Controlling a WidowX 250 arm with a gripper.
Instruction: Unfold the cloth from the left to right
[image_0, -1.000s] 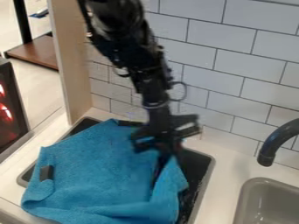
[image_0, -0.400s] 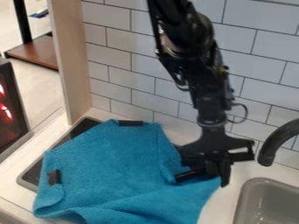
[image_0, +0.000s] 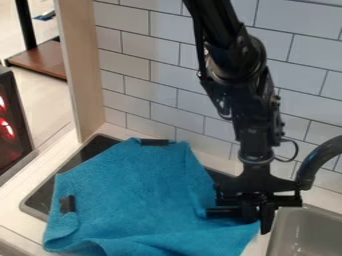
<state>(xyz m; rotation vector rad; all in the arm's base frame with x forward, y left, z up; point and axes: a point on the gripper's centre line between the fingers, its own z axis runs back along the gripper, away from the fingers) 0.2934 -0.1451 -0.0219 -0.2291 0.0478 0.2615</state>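
At the lower right, just left of the grey sink, is the black gripper (image_0: 259, 224), its fingers shut on the right corner of the blue cloth (image_0: 140, 200). The cloth lies spread over the dark recessed area in the counter, with its right part drawn out towards the gripper. Its lower left edge is curled and its front is wrinkled. One dark clip-like piece (image_0: 155, 142) sits on the top edge, another (image_0: 67, 204) near the left edge. A dark bar (image_0: 224, 212) lies against the cloth just left of the fingers.
The grey sink (image_0: 284, 220) and black faucet (image_0: 320, 157) stand close on the gripper's right. Behind rises the white tiled wall (image_0: 147, 95). An upright wooden panel (image_0: 85, 80) borders the counter at the left.
The gripper has moved right and towards the camera, drawing the cloth's right corner along. The cloth's right part is now spread wider, and the left part has shifted slightly right.
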